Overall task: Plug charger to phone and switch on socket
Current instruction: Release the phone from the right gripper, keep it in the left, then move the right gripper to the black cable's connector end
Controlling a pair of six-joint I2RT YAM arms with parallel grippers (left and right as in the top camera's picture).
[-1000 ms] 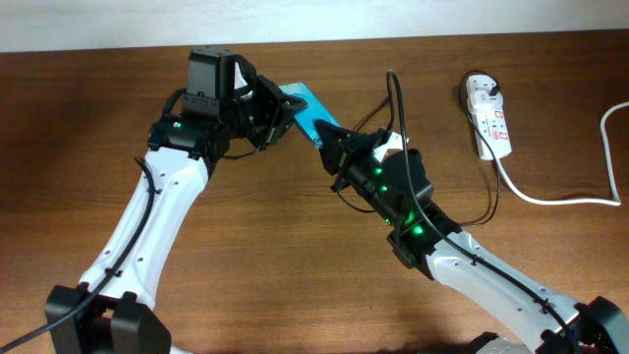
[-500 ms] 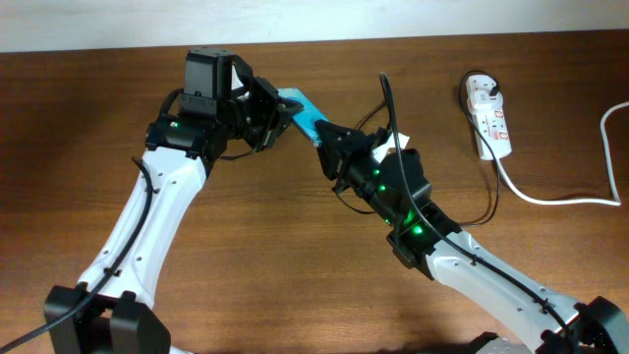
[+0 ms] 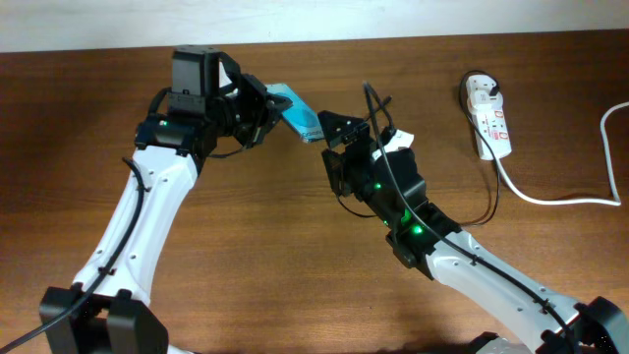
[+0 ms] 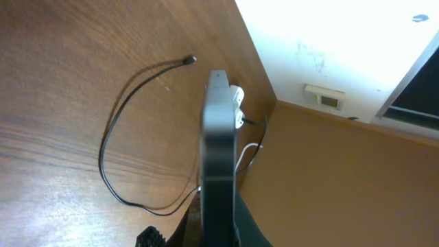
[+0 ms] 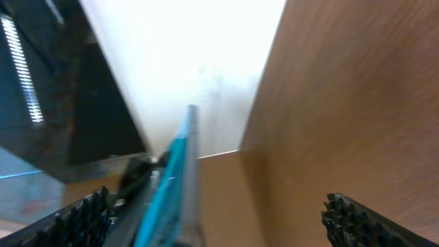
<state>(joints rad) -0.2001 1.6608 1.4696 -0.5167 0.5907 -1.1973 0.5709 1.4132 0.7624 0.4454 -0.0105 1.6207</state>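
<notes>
My left gripper [image 3: 260,110] is shut on the phone [image 3: 295,111], holding it tilted above the table with its cyan screen up. The left wrist view shows the phone [image 4: 218,151] edge-on between the jaws. My right gripper [image 3: 330,138] is open beside the phone's lower end; in its wrist view the phone [image 5: 175,178] stands near the left finger [image 5: 82,216], untouched. The charger [image 3: 378,103] is a thin black cable. The charger [image 4: 110,151] loops on the table, its tip apart from the phone. The socket [image 3: 488,113] lies at the far right.
A thick white cord [image 3: 550,200] runs from the socket toward the right edge. The black cable loops down by the right arm's forearm [image 3: 432,231]. The table's back edge meets a pale wall [image 3: 314,20].
My right gripper has gone from shut to wide open. The left arm has shifted slightly left and back with the phone. The upper end of the right arm's own cable has moved left.
</notes>
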